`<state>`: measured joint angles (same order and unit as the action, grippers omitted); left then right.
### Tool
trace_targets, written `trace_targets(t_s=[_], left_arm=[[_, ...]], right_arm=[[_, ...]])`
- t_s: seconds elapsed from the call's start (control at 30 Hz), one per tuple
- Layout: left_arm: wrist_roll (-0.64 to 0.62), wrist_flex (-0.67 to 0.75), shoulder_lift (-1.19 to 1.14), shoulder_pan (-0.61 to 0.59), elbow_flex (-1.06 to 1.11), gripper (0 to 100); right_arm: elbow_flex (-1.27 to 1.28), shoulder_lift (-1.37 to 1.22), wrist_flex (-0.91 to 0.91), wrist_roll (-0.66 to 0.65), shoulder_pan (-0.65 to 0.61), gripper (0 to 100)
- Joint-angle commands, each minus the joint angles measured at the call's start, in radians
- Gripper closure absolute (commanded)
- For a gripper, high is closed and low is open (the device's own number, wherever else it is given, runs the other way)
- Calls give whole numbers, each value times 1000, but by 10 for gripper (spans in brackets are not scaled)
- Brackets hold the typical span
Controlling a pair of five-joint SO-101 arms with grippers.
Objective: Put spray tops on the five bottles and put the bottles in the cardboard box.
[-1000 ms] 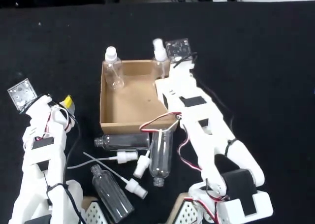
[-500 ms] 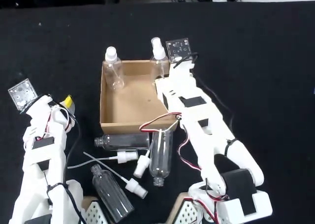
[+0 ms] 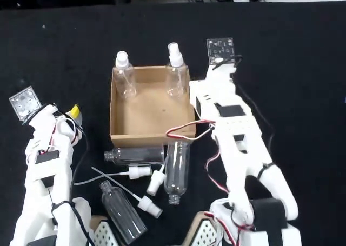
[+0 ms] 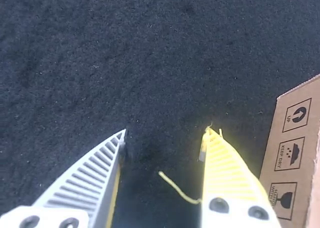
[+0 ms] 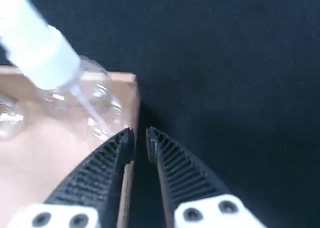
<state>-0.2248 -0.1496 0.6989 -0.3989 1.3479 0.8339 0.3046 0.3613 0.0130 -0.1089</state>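
Cardboard box: the cardboard box (image 3: 130,138) sits mid-worktop (image 3: 292,67), open side up.
Done so far: two capped bottles stand inside at the far corners, one left (image 3: 124,75) and one right (image 3: 175,73).
Left to do: three bare bottles lie on the worktop just in front of the box. One lies crosswise (image 3: 135,155), one points away from the box (image 3: 177,170), and one lies slantwise nearest the arm bases (image 3: 123,212).
Spray tops: three lie loose among those bottles (image 3: 139,172) (image 3: 157,182) (image 3: 148,205), with their thin tubes trailing and crossing.
Right claw: the right claw (image 5: 140,133) is all but closed on nothing (only a slit between the jaws), hanging over the box's right wall by the near capped bottle.
Left claw: the left claw (image 4: 165,133) is part open and empty, above bare worktop beside the box's left wall.
Step in hand: probably fetching the next bare bottle and a top.
Doing it well: lift the right claw clear of the box wall first. Grip the bottle low on its body so the neck stays free. Take the top by its collar, not by the tube. Thread the tube into the neck, then seat the cap squarely.
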Motion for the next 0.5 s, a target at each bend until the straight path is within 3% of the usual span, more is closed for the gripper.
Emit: trace_targets(t_s=[0.0,0.27,0.47], left_arm=[[6,14,9,12,-8,784],[6,12,6,12,-8,784],[6,12,6,12,-8,784]], right_arm=[[-15,-15,-31,5,75,988],[-122,120,285,-6,169,982],[-231,174,575,-195,224,881]])
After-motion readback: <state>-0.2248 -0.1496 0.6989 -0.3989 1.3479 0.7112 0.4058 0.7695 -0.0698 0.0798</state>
